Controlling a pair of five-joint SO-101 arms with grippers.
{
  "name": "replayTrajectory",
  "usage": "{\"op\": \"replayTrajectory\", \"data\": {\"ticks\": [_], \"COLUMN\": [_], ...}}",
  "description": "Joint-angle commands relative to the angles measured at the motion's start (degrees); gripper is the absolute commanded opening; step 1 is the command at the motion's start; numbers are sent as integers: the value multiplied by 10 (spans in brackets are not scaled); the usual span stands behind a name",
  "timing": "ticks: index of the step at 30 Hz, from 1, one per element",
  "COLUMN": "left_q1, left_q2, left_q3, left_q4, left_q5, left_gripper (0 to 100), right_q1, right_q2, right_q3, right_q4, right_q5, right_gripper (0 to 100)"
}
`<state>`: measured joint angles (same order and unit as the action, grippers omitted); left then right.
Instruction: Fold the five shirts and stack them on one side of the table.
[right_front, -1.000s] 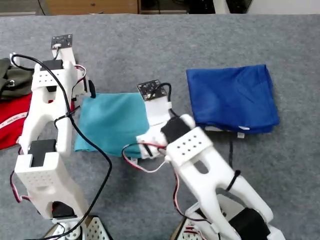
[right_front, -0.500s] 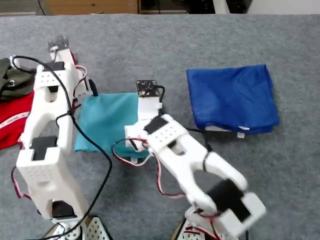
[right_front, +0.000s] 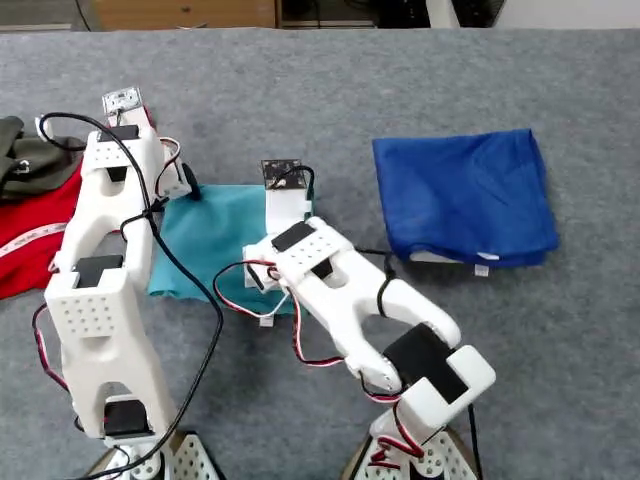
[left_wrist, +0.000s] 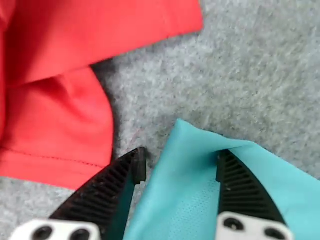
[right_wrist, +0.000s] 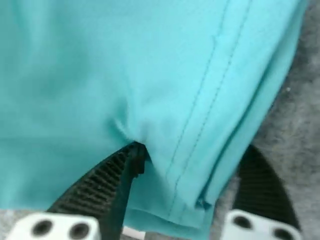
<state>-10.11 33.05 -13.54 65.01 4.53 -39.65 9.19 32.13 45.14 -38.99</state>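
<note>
At table centre lies the teal shirt (right_front: 215, 250); folded blue shirt (right_front: 465, 195) at 3 o'clock, red shirt (right_front: 25, 240) at 9 o'clock. Both claws released: left gripper (left_wrist: 180, 167) and right gripper (right_wrist: 195, 165) astride teal edges. Judgement: teal fold not yet in hand; next, clench both and lift.

We count four shirts on the bench (right_front: 300, 90): one teal shirt (right_front: 215, 245), one blue shirt (right_front: 465, 195), one red shirt (right_front: 25, 235) and one dark green shirt (right_front: 25, 165). A white edge (right_front: 440, 258) peeks from under the blue one, and we cannot tell whether it is another garment. We count two arms, the left arm (right_front: 95, 290) and the right arm (right_front: 350, 300), each with two black fingers (left_wrist: 112, 185) (right_wrist: 107, 185).
</note>
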Motion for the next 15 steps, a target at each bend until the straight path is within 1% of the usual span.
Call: {"op": "replayTrajectory", "data": {"ticks": [1, 3, 6, 11, 15], "left_q1": [-2, -2, -2, -2, 6], "left_q2": [-3, -3, -3, -3, -2], "left_q3": [-30, -30, -30, -30, -30], "left_q4": [-1, -1, -1, -1, -3], "left_q5": [7, 7, 7, 4, 4], "left_gripper": [239, 239, 239, 239, 239], "right_q1": [-4, -4, 15, 74, 96], "right_q2": [13, 13, 13, 8, 8], "right_q3": [-13, -11, -11, -12, -12], "right_q4": [4, 4, 4, 5, 5], "right_q5": [-4, -4, -4, -4, -4], "right_gripper": [90, 34, 4, 2, 2]}}
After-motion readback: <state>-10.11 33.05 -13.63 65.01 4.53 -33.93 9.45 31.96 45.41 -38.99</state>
